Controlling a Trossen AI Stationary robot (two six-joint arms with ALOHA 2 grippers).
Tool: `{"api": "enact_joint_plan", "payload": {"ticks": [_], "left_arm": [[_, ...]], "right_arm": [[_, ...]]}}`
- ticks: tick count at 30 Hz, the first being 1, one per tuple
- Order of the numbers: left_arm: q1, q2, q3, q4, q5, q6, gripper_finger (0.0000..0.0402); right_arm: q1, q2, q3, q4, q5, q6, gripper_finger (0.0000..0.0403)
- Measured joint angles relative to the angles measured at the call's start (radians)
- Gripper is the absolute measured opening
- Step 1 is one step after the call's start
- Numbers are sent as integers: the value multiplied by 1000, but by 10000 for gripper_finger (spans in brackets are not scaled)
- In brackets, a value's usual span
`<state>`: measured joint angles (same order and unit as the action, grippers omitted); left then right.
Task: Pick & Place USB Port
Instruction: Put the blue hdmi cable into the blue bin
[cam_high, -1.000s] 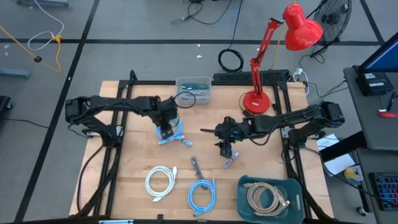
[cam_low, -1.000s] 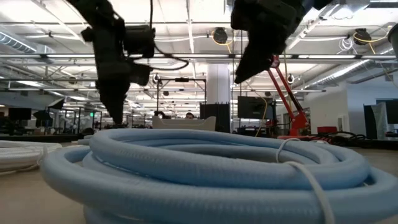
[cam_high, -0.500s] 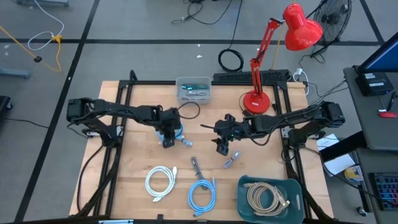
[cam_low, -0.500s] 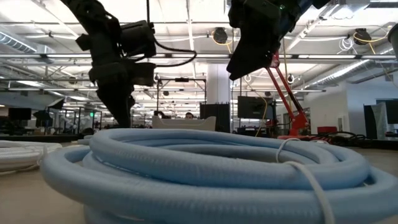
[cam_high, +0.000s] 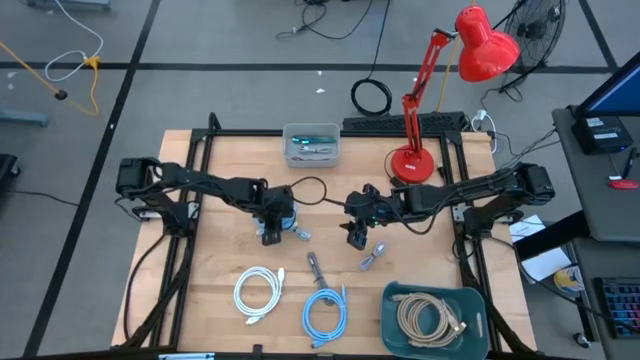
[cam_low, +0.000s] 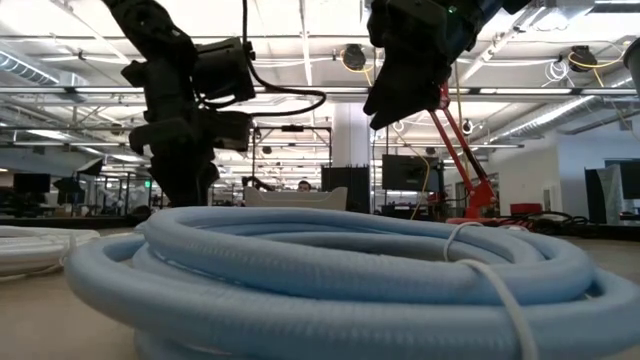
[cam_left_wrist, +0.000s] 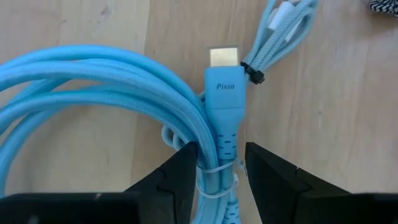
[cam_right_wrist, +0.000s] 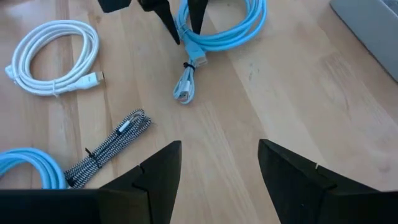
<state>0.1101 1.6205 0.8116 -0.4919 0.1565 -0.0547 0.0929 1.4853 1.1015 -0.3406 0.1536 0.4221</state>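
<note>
Near the middle of the high view, the left gripper (cam_high: 272, 232) is part open around the blue cable (cam_left_wrist: 93, 99) bundle just behind its connector (cam_left_wrist: 222, 93). The right gripper (cam_high: 356, 236) is hanging spread and empty at centre right.

Table is carrying two light-blue cable coils (cam_high: 283, 212) (cam_high: 324, 313), one white coil (cam_high: 258, 292), two braided cables (cam_high: 316, 268) (cam_high: 371, 258), one green bin (cam_high: 478, 300), one grey tray (cam_high: 311, 131), one red lamp (cam_high: 412, 165).
</note>
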Motion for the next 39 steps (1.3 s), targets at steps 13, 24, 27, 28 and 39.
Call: {"api": "enact_joint_plan", "payload": {"ticks": [13,24,27,28,39], "left_arm": [[14,31,1,9,-21,-16,45],[51,-127,-12,-61,-8,-122,49],[61,-227,-7,-67,1,-142,45],[62,-260,-7,-68,4,-154,45],[63,-572,-5,230,179,-394,45]], "right_arm": [[0,0,0,1,-1,144,208],[0,0,0,1,-1,207,208],[0,-1,0,2,-1,225,208],[0,-1,0,5,-1,230,208],[-2,-1,0,143,0,260,208]]}}
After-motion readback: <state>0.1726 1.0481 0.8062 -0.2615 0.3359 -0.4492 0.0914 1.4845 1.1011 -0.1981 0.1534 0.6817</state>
